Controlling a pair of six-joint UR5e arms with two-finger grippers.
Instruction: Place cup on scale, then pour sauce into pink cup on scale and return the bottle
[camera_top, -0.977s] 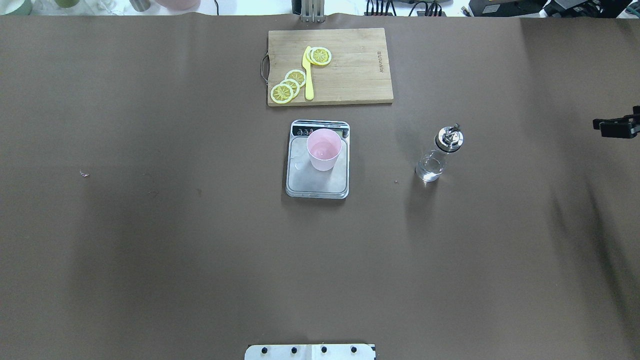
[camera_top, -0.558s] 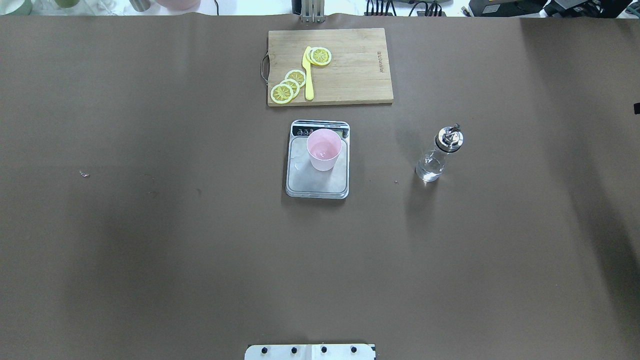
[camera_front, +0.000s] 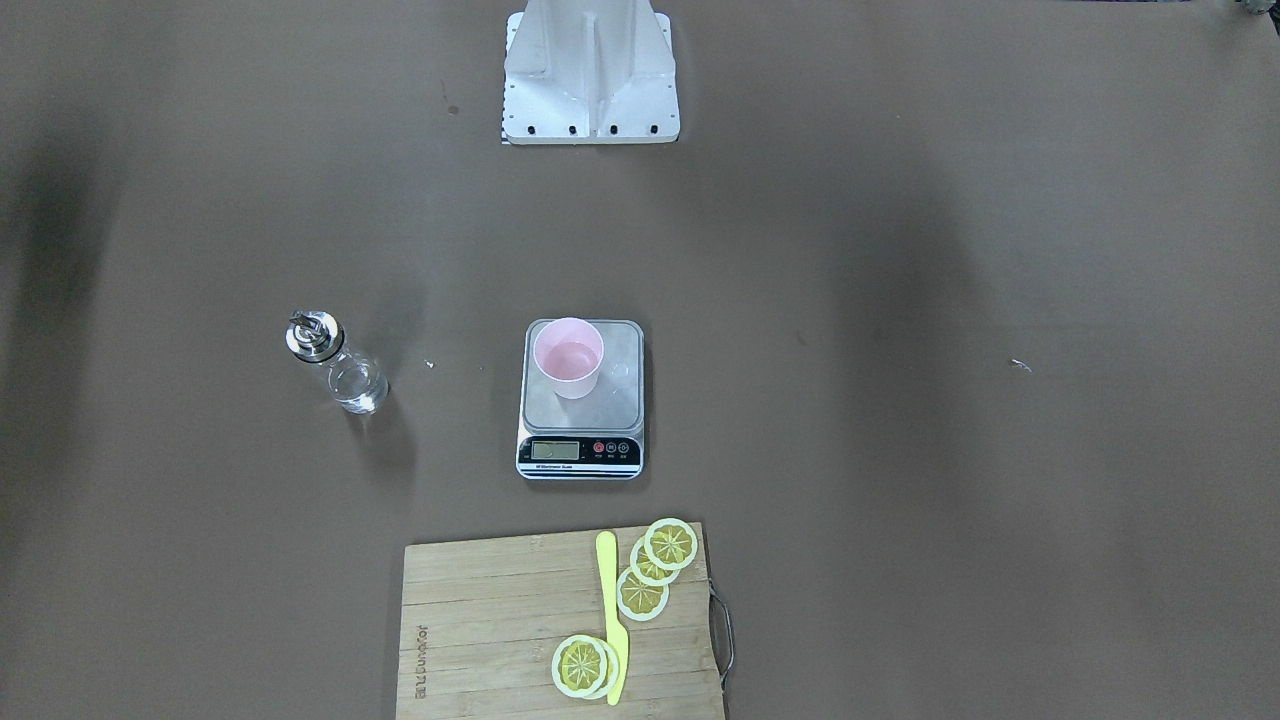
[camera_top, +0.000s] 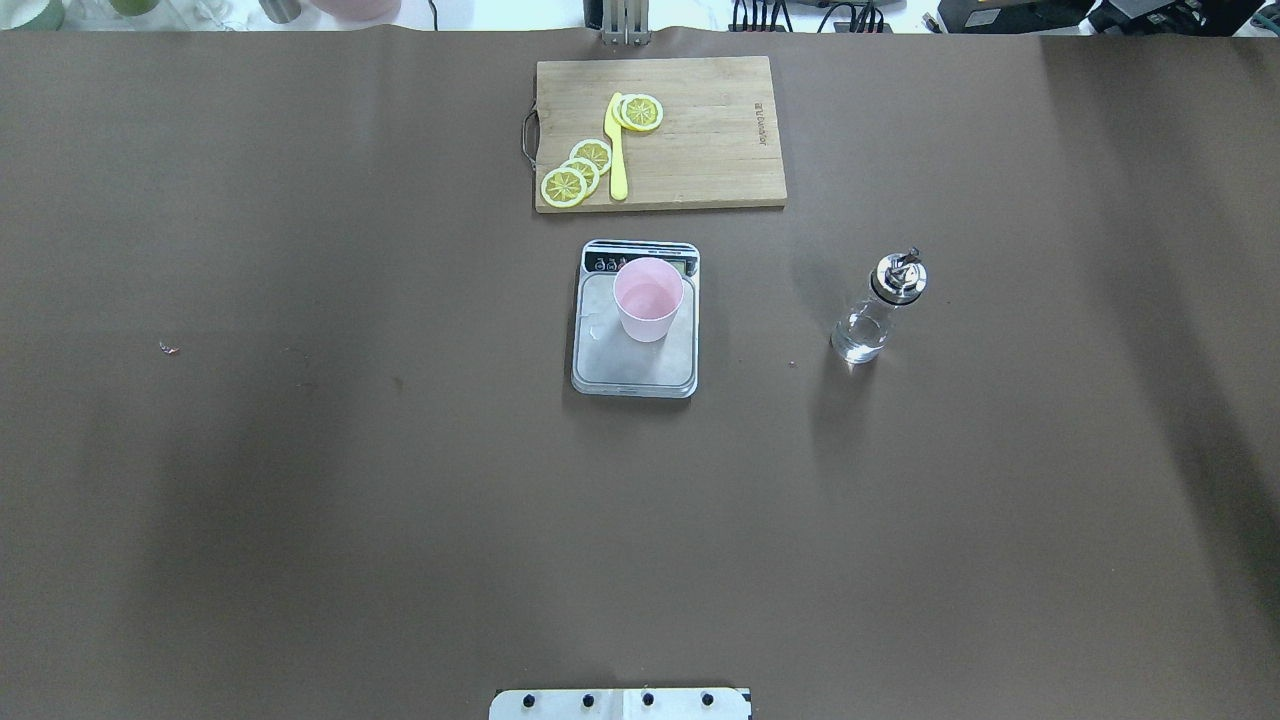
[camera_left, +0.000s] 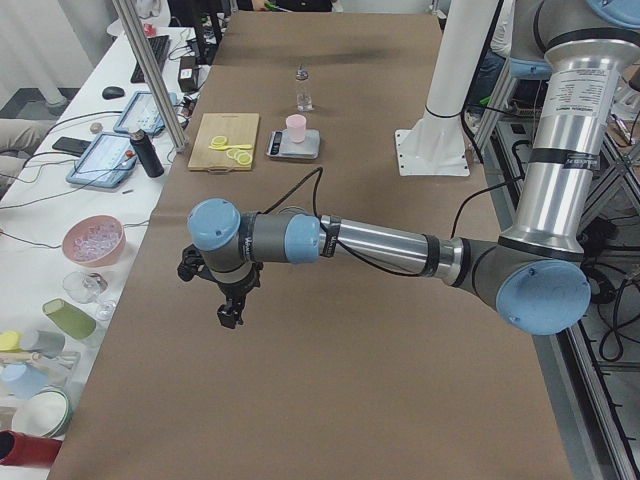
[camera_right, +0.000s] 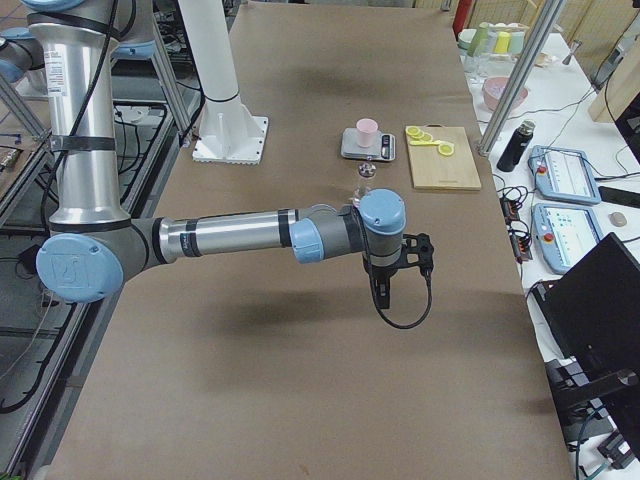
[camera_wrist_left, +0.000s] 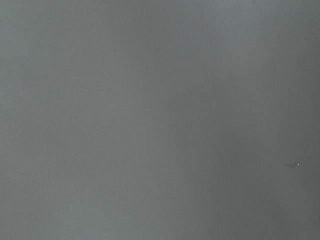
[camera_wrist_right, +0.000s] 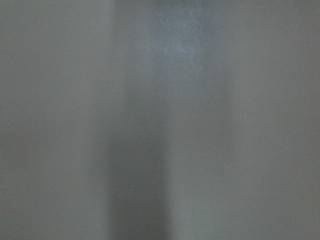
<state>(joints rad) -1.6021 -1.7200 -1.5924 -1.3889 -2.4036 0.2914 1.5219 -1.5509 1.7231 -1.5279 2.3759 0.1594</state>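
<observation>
The pale pink cup (camera_top: 648, 300) stands upright on the silver-grey scale (camera_top: 630, 375), toward its display end; it also shows in the front-facing view (camera_front: 568, 357). The clear glass bottle (camera_top: 880, 310) with its metal pourer cap stands upright on the table to the right of the scale, apart from it, with a little clear sauce at the bottom. Neither gripper shows in the overhead or front-facing views. My left gripper (camera_left: 230, 315) and right gripper (camera_right: 385, 300) hang over bare table far out to each side; I cannot tell whether they are open or shut. Both wrist views show only blurred table.
A wooden cutting board (camera_top: 700, 150) with lemon slices (camera_top: 578, 172) and a yellow knife (camera_top: 617, 150) lies just beyond the scale. The robot base plate (camera_top: 620, 703) is at the near edge. Cups, bowls and tablets sit on the side benches beyond the brown mat.
My right gripper, seen at the overhead view's right edge a second ago, has moved out of that view. Cup, scale and bottle have not moved.
</observation>
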